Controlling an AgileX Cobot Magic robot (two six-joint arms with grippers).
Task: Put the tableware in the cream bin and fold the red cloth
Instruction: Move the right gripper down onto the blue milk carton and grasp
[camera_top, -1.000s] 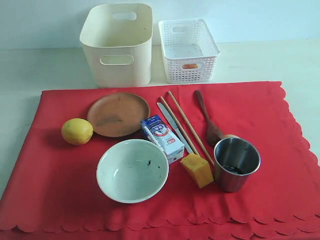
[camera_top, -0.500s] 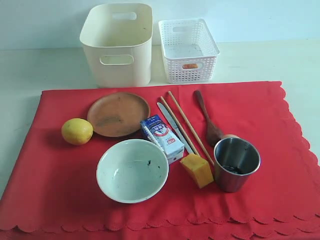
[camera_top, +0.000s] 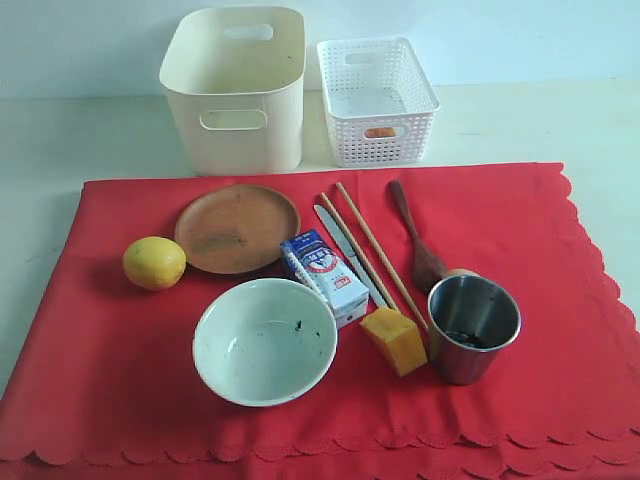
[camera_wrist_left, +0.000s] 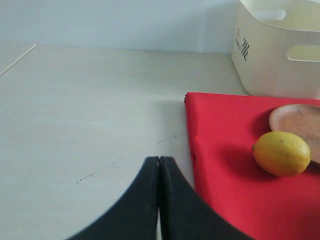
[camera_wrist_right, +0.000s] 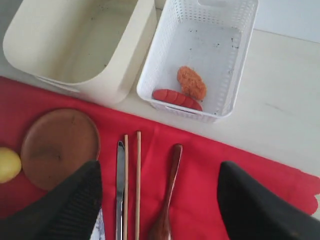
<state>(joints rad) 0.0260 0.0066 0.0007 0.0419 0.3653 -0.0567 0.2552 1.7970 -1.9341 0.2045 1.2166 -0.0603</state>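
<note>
Scalloped hem of the red cloth (camera_top: 560, 300) runs along the counter's (camera_top: 40, 140) near edge, partly cut off by the frame. Nearest on the cloth sit the pale bowl (camera_top: 264, 341) and the steel cup (camera_top: 473, 327), which holds dark bits too small to name. An orange block (camera_top: 394, 341) hides the chopsticks' (camera_top: 360, 232) near ends, and the milk carton (camera_top: 325, 277) lies beside the knife. The wooden spoon (camera_top: 412, 235) slips behind the cup beside a peach sliver that is hard to make out. The lemon (camera_top: 154, 263) and brown plate (camera_top: 237, 228) lie toward the left edge. The cream bin (camera_top: 235, 100) and white lattice basket (camera_top: 377, 100) stand by the far edge, off the cloth. The left gripper (camera_wrist_left: 159, 165) is pressed closed and empty over bare counter. The right gripper (camera_wrist_right: 159, 172) is spread wide, holding nothing.
</note>
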